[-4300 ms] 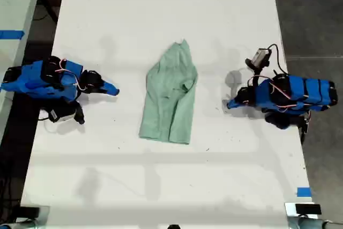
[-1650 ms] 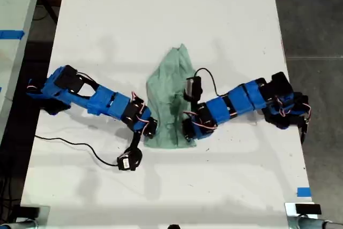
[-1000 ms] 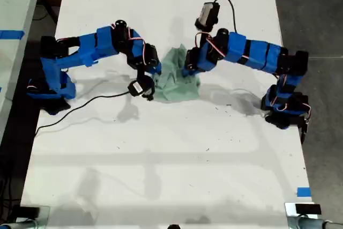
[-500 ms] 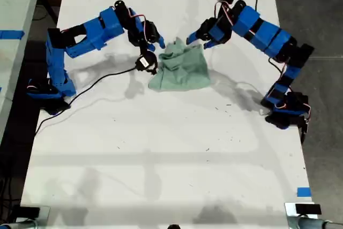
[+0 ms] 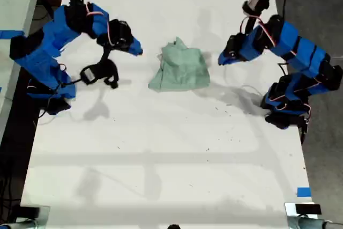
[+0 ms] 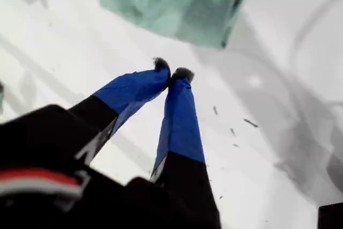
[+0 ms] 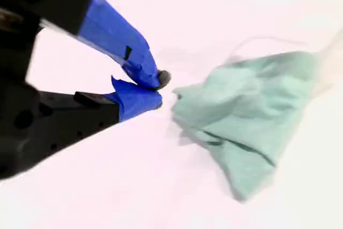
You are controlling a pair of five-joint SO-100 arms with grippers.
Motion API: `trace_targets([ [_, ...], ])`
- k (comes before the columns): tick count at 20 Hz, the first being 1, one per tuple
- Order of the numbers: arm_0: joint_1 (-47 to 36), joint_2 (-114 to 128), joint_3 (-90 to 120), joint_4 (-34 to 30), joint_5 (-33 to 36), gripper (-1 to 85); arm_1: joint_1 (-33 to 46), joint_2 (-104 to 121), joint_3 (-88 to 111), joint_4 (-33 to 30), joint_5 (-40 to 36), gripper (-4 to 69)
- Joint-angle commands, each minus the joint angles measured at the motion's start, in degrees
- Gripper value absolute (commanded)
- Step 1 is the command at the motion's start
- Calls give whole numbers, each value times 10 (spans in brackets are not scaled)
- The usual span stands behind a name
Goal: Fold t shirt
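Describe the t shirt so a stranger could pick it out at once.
On the long white table, look between the two blue arms. The t shirt lies there in a crumpled, folded heap, the only soft, pale mint-green thing on the table.

My second gripper [image 7: 156, 89] fills one side of the second wrist view, its black body blurred and close to the lens. Its two blue-taped jaws taper to tips that nearly meet, with only a slight gap between them, and nothing is held there. One tip ends in a small dark rounded pad. Just beside the tips, not touching them, lies the t shirt [image 7: 252, 116], pale mint green, bunched into a wrinkled heap with folded layers and a dark crease line across it. It rests on the white desk [image 7: 107, 186]. Dark surroundings show beyond the desk's far edge.
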State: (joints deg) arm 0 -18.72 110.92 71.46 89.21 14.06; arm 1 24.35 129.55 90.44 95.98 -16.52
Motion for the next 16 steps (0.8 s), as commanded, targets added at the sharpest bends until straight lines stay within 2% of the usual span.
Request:
trace_targets([
  [1, 165, 206, 240, -122, -92, -3, -155, 193, 221, -107, 71, 4],
  [4, 226, 312, 503, -255, -153, -2, -232, 296, 444, -217, 116, 4],
  [6, 240, 356, 672, -359, -163, -1, -264, 390, 593, -319, 118, 5],
  [7, 243, 393, 750, -400, -180, -1, -270, 457, 662, -338, 127, 5],
  [9, 243, 528, 897, -461, -208, -2, -271, 621, 769, -295, 149, 5],
  [10, 236, 628, 969, -462, -217, -2, -268, 720, 817, -243, 163, 5],
  [11, 234, 745, 1034, -442, -221, -2, -265, 708, 829, -212, 185, 5],
  [13, 225, 960, 1129, -354, -236, -2, -260, 712, 876, -213, 203, 26],
  [15, 237, 944, 1126, -312, -306, -2, -239, 711, 878, -218, 147, 36],
  [16, 245, 957, 1130, -303, -315, -2, -229, 712, 878, -216, 147, 36],
])
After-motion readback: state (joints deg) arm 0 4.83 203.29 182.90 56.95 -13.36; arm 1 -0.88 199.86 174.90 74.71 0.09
